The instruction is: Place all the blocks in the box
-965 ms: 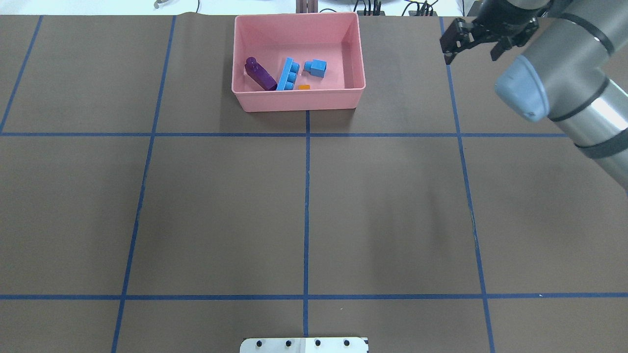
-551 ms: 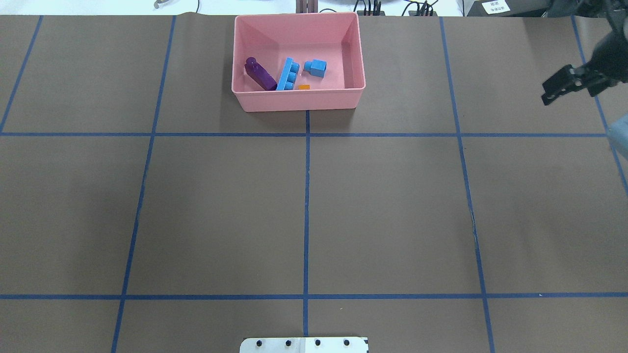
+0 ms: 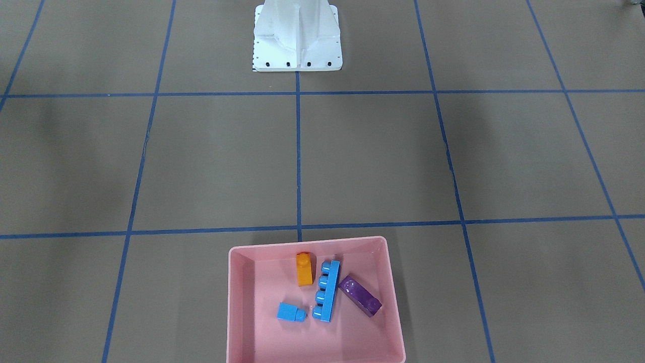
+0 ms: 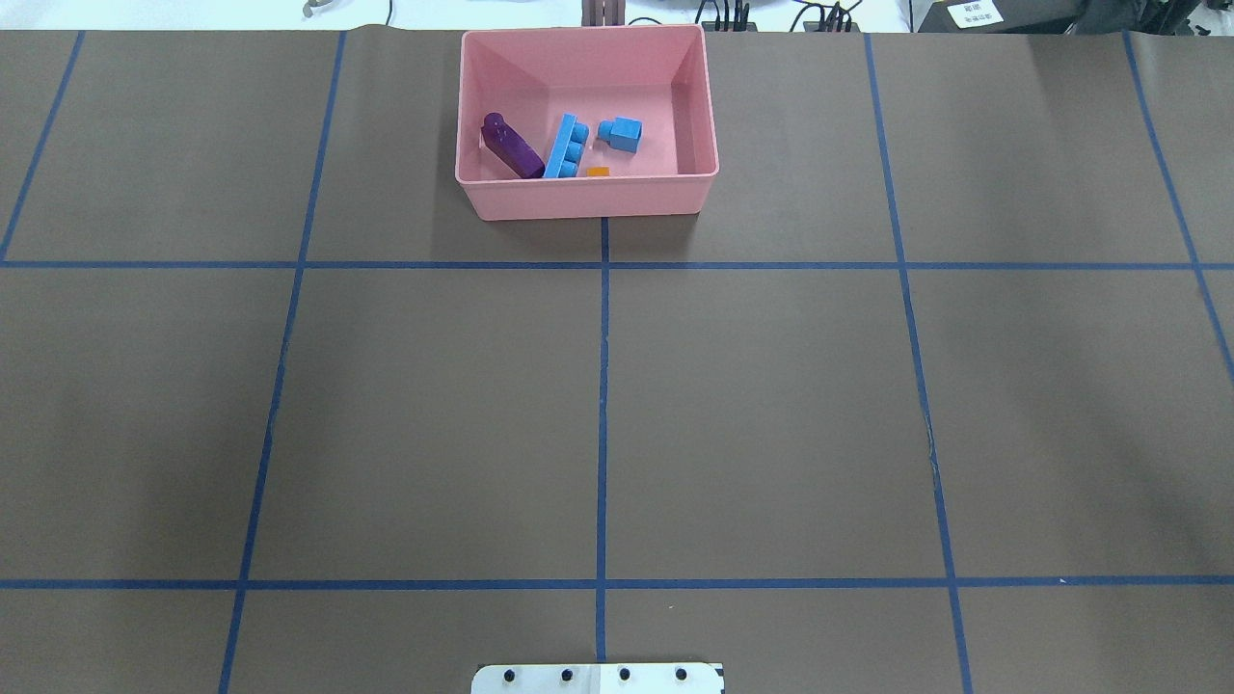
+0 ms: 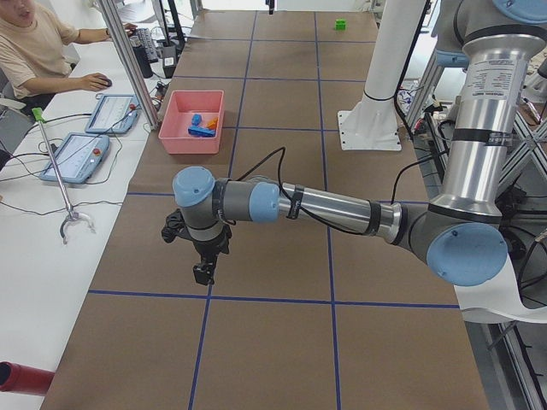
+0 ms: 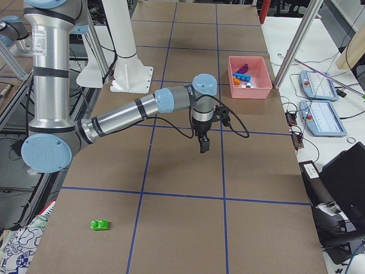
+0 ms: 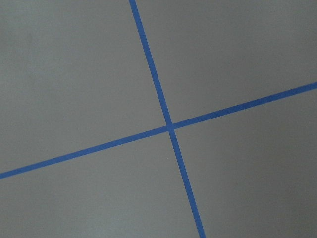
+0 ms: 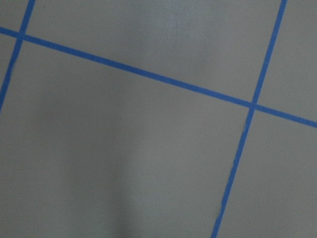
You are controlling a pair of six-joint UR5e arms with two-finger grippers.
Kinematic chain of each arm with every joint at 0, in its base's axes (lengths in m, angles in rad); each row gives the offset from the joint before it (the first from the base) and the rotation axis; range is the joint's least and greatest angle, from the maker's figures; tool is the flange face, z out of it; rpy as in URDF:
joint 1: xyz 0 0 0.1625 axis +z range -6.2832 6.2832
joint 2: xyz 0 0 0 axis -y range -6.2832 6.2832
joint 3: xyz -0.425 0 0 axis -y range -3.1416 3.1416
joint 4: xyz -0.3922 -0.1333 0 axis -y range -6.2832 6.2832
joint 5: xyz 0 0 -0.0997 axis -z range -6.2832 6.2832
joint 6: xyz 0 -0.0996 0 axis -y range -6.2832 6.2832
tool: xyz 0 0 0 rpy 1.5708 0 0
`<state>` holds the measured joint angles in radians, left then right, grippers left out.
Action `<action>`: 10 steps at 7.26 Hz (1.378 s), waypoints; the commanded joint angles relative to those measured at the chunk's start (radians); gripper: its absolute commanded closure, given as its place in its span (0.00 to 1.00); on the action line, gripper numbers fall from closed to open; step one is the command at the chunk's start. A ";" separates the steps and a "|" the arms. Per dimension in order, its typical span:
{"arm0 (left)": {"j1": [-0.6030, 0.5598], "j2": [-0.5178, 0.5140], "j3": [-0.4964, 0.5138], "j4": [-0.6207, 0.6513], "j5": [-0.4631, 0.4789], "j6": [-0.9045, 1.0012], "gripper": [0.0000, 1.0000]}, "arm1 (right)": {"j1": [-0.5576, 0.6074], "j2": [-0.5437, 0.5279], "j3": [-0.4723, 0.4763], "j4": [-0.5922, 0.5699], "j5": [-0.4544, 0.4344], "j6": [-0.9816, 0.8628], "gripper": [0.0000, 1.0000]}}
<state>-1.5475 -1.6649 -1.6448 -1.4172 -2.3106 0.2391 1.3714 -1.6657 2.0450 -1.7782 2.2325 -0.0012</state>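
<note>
The pink box (image 4: 588,198) sits at the table's far middle and also shows in the front-facing view (image 3: 237,302). In it lie the purple block (image 4: 513,149), the long blue block (image 4: 566,146), the tiny blue cube (image 4: 623,133) and the orange block (image 3: 304,269). The green block (image 6: 100,225) lies alone on the table near the robot's right end. My left gripper (image 5: 203,273) and right gripper (image 6: 203,147) hang above bare table, far from the box, and show only in the side views. I cannot tell whether they are open or shut.
The white robot base (image 3: 297,40) stands at the near middle edge. Blue tape lines grid the brown table. An operator (image 5: 34,51) sits at a side bench with tablets (image 5: 77,154) beyond the table's far edge.
The right arm and its gripper have swung out of the overhead view to the right. The blocks in the box have not moved.
</note>
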 commanded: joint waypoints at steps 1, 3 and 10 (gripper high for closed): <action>-0.002 0.010 -0.004 -0.002 -0.016 0.000 0.00 | 0.078 -0.164 0.044 0.000 0.009 -0.104 0.00; -0.002 0.011 -0.006 0.000 -0.016 -0.001 0.00 | 0.123 -0.283 0.044 0.000 0.007 -0.215 0.00; -0.002 0.071 -0.082 -0.002 -0.016 -0.001 0.00 | 0.153 -0.529 -0.194 0.260 -0.002 -0.346 0.00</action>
<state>-1.5493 -1.6148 -1.7001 -1.4190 -2.3271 0.2382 1.5244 -2.1689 1.9378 -1.6303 2.2279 -0.3462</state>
